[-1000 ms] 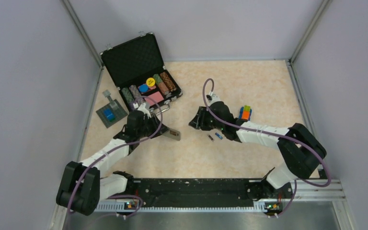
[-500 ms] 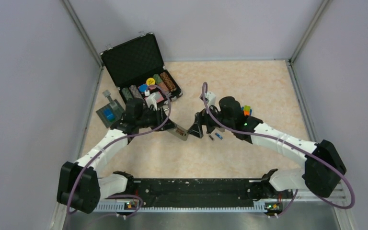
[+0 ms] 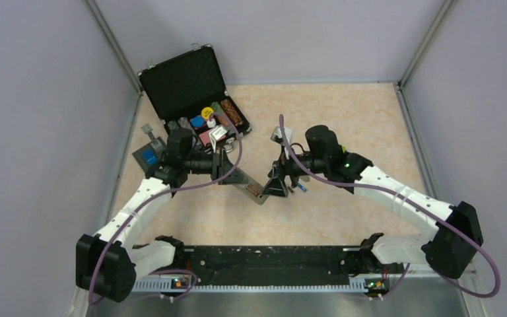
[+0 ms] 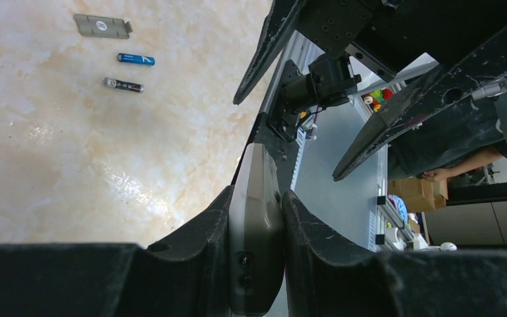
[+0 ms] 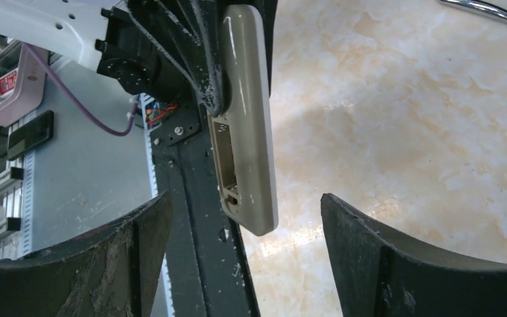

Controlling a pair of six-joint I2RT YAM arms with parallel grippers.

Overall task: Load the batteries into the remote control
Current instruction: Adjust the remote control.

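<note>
Both arms have moved since a second ago: the left arm has carried the remote control further from the left edge, and the right arm has raised and turned its gripper. A black case (image 3: 185,82) stands open in the far left corner with coloured chips in its tray. A grey square plate (image 3: 150,157) bearing a blue block lies just beside it, near the left edge. The left gripper (image 3: 230,173) is clamped on the remote control (image 3: 249,187), its two fingers pressing the flat faces at one end. The remote is held off the surface about midway between the left and right edges, its free end pointing toward the right arm. In the right wrist view its greyish back shows, with the battery compartment uncovered. The right gripper (image 3: 276,186) has its fingers (image 5: 125,264) spread wide apart; in that view the remote's free end sits between them, touching neither. On the table beyond, in the left wrist view, a small grey cover (image 4: 103,26) lies flat, with the blue battery (image 4: 136,59) just beside it and the dark grey battery (image 4: 123,84) next, the two batteries parallel and slightly apart.
</note>
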